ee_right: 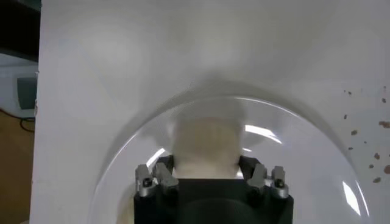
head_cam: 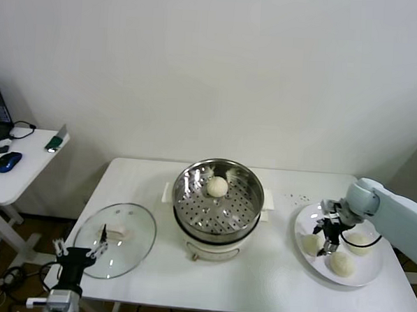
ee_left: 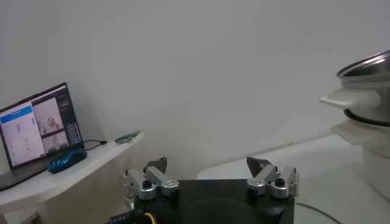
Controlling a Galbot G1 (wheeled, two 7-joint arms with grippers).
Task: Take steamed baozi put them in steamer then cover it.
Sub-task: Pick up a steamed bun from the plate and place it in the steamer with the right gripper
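Right gripper [head_cam: 328,240] fingers spread astride a baozi [ee_right: 204,148] on the plate [head_cam: 370,273], nothing held | left gripper [head_cam: 80,250] open, idle beside cover [head_cam: 115,239] | risk: off-centre closure squashes bun; steamer [head_cam: 219,198] holds one.

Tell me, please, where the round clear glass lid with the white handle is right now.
In the head view, the round clear glass lid lies flat on the white table, on the robot's left of the shiny steel steamer, with the left gripper at its near edge.

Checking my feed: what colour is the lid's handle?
White, on the round clear glass lid; head view shows it best.
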